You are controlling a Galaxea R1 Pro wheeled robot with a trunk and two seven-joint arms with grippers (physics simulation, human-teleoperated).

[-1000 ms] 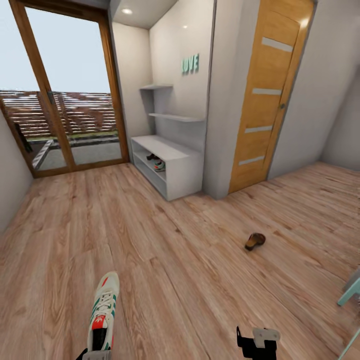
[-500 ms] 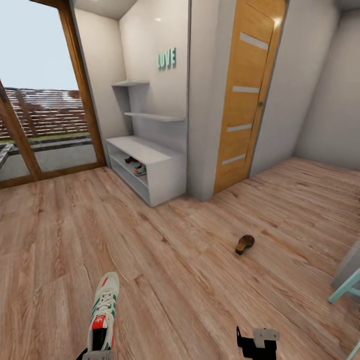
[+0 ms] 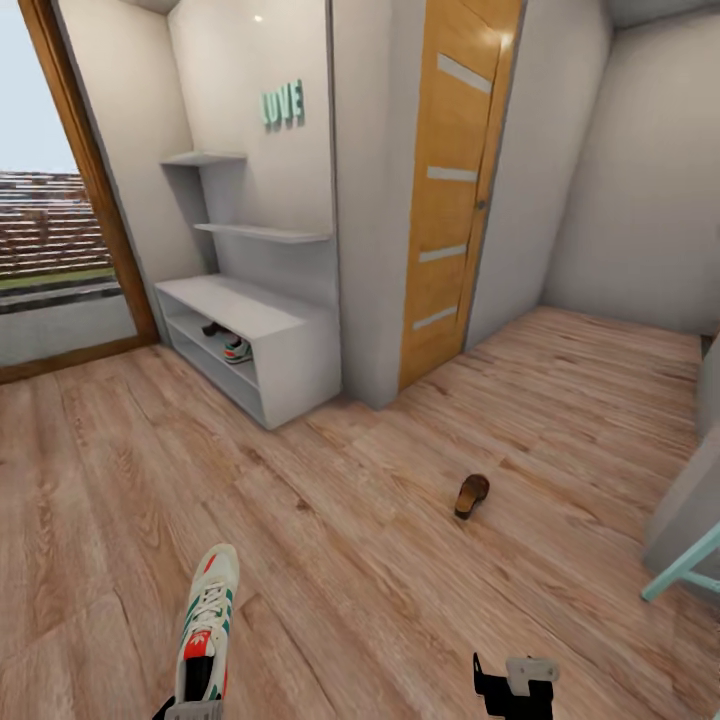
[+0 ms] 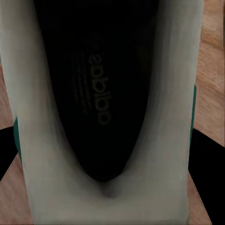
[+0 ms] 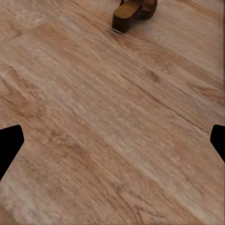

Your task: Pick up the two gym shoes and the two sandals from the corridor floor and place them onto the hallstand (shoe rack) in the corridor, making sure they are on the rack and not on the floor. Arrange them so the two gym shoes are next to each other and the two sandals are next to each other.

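A white gym shoe with green stripes hangs low at the near left of the head view, toe pointing away. My left gripper is shut on its heel end. The left wrist view looks into its dark insole, with black fingers at both sides. My right gripper is open and holds nothing. One brown sandal lies on the corridor floor, ahead of the right gripper. The hallstand stands at the far left wall. Its lower shelf holds another gym shoe and a dark sandal-like shape.
A wooden door is set in the wall right of the hallstand. A glass door with a wooden frame is at the far left. Teal furniture legs and a grey panel stand at the right edge.
The whole head view has swung to the right, so the hallstand, door and floor sandal sit further left in the picture. Both grippers and the held shoe keep their places.
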